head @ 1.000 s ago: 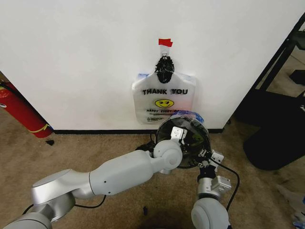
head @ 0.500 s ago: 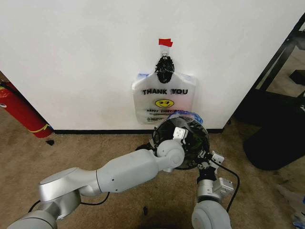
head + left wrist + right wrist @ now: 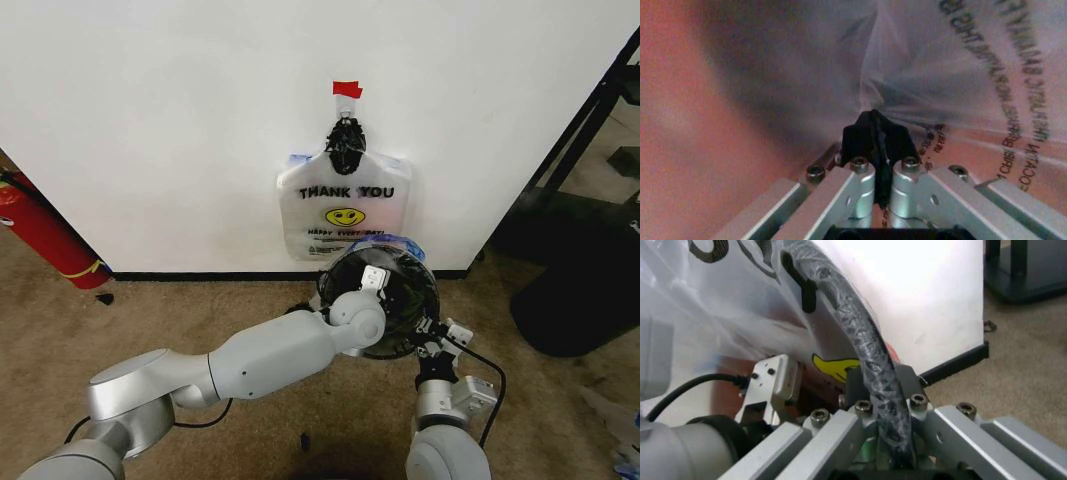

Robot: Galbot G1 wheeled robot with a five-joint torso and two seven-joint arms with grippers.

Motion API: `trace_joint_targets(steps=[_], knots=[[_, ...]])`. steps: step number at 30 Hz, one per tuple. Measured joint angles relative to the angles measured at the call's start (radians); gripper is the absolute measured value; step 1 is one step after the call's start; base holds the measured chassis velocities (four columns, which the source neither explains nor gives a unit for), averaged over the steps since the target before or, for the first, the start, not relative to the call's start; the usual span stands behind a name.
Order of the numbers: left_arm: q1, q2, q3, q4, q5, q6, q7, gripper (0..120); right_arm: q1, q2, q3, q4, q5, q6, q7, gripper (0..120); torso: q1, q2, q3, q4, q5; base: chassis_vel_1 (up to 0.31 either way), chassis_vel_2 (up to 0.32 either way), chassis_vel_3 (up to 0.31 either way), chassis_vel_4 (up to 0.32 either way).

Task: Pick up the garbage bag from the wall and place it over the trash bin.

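Note:
The trash bin (image 3: 424, 277), a round black mesh basket, stands on the carpet below the wall (image 3: 150, 120). The garbage bag (image 3: 960, 75) is thin translucent plastic with black print. It lies inside the bin, and a blue handle loop (image 3: 402, 241) shows above the far rim. My left arm reaches into the bin, and my left gripper (image 3: 875, 134) is shut on a fold of the bag. My right gripper (image 3: 431, 331) (image 3: 880, 377) is shut on the bin's near mesh rim (image 3: 853, 325). The bag's yellow smiley (image 3: 833, 367) shows just behind that rim.
A flat bundle of the same bags (image 3: 345, 210) hangs on the wall from a black knot, under a piece of red tape (image 3: 346, 89). A red fire extinguisher (image 3: 40, 235) lies at the left. A large black rounded object (image 3: 570, 300) and a black frame (image 3: 590, 120) stand at the right.
My left arm has slid a little forward and to the right, with its wrist staying in the bin. The bin and my right gripper have hardly moved.

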Motion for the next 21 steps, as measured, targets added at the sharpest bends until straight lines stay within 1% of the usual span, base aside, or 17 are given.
trace_joint_targets(steps=[4,5,10,13,14,19,21], knots=[[0.001,0.0,0.002,0.003,0.002,-0.001,0.002,0,-0.002,0.001,-0.002,0.007,0.019,-0.007,0.001,0,0.0,0.0,0.0,0.0,0.0,0.0,0.0,0.0,0.0],[0.001,0.001,0.003,0.004,0.005,-0.001,0.007,0,-0.004,0.002,-0.003,0.017,0.057,-0.026,0.009,0,0.0,0.0,0.0,0.0,0.0,0.0,0.0,0.0,0.0],[0.004,0.003,0.004,-0.002,0.009,-0.006,0.011,0,-0.003,-0.005,0.009,0.015,0.089,-0.034,0.018,0,0.0,0.0,0.0,-0.0001,-0.0001,0.0,0.0,0.0,0.0],[0.008,0.023,0.006,-0.056,0.007,-0.008,0.011,0,0.016,-0.014,0.03,0.001,0.144,-0.053,0.037,0,0.0,0.0,0.0,0.0,-0.0001,0.0,0.0,0.0,0.0],[0.008,0.023,0.006,-0.056,0.007,-0.008,0.011,0,0.016,-0.014,0.03,0.001,0.144,-0.053,0.037,0,0.0,0.0,0.0,0.0,-0.0001,0.0,0.0,0.0,0.0],[0.009,0.057,0.009,-0.156,0.004,-0.008,0.002,0,0.063,-0.021,0.078,-0.026,0.264,-0.095,0.074,0,0.0,0.0,0.0,0.0001,-0.0001,0.0,0.0,0.0,0.0],[0.01,0.06,0.003,-0.185,0.004,-0.008,-0.006,0,0.076,-0.023,0.094,-0.033,0.308,-0.108,0.089,0,0.0,0.0,0.0,0.0,-0.0001,0.0,0.0,0.0,0.0]])
